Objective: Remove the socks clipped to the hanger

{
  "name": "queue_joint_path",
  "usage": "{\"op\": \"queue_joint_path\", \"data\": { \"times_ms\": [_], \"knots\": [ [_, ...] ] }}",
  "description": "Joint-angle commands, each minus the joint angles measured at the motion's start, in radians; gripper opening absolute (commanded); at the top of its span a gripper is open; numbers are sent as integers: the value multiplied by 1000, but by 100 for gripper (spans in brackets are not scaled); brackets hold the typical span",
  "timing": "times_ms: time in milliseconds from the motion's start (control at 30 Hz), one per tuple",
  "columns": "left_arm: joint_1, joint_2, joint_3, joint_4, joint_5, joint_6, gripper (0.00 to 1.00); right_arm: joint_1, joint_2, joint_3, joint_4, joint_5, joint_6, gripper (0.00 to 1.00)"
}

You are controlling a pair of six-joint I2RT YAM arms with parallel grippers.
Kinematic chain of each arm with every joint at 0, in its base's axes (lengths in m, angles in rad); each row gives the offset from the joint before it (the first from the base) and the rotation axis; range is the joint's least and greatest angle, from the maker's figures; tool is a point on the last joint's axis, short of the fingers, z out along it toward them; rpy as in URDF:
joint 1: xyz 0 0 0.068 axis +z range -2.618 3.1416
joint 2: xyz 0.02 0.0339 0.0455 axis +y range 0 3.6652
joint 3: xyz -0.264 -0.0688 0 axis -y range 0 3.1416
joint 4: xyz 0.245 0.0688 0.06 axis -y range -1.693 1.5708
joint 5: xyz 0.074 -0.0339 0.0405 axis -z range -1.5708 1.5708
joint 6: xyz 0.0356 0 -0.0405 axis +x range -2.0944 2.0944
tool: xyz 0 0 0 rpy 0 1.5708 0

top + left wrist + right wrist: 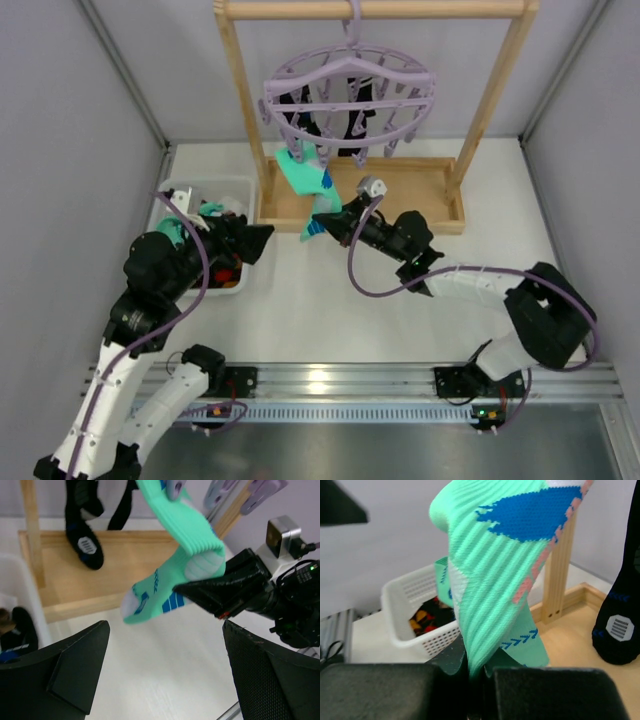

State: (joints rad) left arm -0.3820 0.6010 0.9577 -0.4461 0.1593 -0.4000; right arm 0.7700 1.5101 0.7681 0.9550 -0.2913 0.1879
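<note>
Right wrist view: mint-green sock (490,580), judged soft and light (top pegged to the lilac hanger (348,85)), hung with its lower part clamped in the right gripper (472,670), seemingly a sound hold; left gripper (166,625) stood apart.

Ribbed knit sock (490,590); matt plastic hanger (349,68); smooth wooden frame (240,110).

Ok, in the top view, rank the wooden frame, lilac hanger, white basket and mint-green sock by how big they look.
1. wooden frame, clearly largest.
2. lilac hanger.
3. white basket, close to the hanger in size and partly hidden by the left arm, so that pair is unsure.
4. mint-green sock, smallest.
</note>
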Motion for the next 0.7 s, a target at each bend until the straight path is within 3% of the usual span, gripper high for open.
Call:
{"op": "queue_joint_path", "data": {
  "times_ms": [0, 300, 667],
  "knots": [
    [3, 69, 53, 250, 118, -46, 98, -28, -129, -64, -85, -155, 64, 0],
    [2, 296, 147, 490, 194, -160, 98, -74, -355, -153, -239, -293, 81, 0],
    [-1, 545, 193, 724, 282, -307, 98, -74, -418, -191, -257, -312, 94, 0]
  ]
}}
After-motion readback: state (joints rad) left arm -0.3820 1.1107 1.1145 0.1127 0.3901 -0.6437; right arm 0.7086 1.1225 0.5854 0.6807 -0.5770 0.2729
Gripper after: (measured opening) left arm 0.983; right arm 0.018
